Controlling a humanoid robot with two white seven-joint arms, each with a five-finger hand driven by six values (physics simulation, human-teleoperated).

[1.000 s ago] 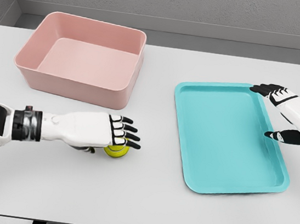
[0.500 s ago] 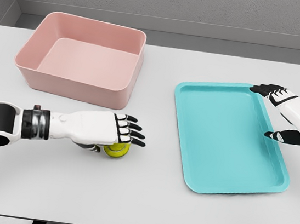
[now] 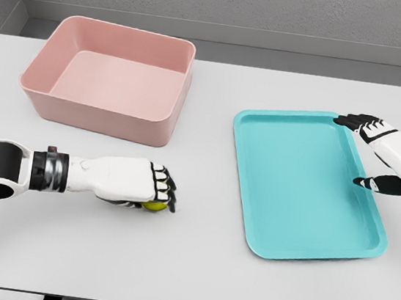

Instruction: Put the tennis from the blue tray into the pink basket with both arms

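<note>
A yellow-green tennis ball (image 3: 153, 205) lies on the white table in front of the pink basket (image 3: 160, 127). My left hand (image 3: 158, 191) covers it from above, fingers curled down around it, so only a sliver of the ball shows. The pink basket stands at the back left with nothing in it. The blue tray (image 3: 258, 180) lies at the right with nothing on it. My right hand (image 3: 367, 151) hovers over the tray's right rim, its fingers spread and holding nothing.
The white table (image 3: 192, 267) runs to its front edge near the bottom of the view. A grey wall stands behind the table.
The left hand's fingers, stretched out flat over the ball before, have curled down and closed around it. The right hand has barely moved.
</note>
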